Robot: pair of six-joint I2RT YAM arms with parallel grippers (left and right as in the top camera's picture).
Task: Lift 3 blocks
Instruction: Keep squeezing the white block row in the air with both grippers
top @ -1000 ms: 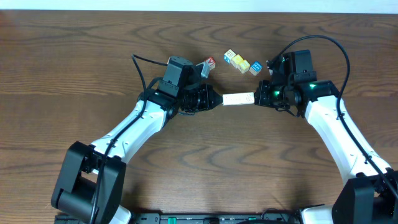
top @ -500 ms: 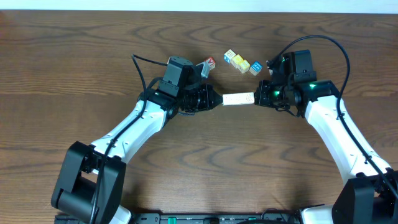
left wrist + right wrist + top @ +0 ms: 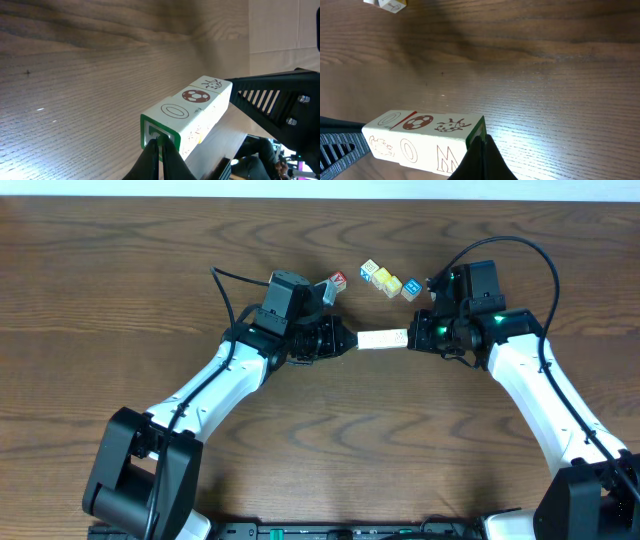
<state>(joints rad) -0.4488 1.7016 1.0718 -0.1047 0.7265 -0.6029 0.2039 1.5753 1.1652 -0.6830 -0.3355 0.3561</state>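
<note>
Three cream-white blocks with reddish-brown prints stand end to end in one short row between my two arms. My left gripper is shut, its tips pressed against the row's green-framed left end. My right gripper is shut too, its tips pushing on the opposite green-edged end. Nothing lies between either pair of fingers. The left wrist view shows the blocks with an oval, a football and an animal on top. In the right wrist view the blocks appear held clear of the wood.
Behind the row lie a red-marked cube by the left wrist and four yellow- and blue-faced cubes. Two of those cubes peek in at the right wrist view's top left. The right arm's black body fills the left wrist view's right side.
</note>
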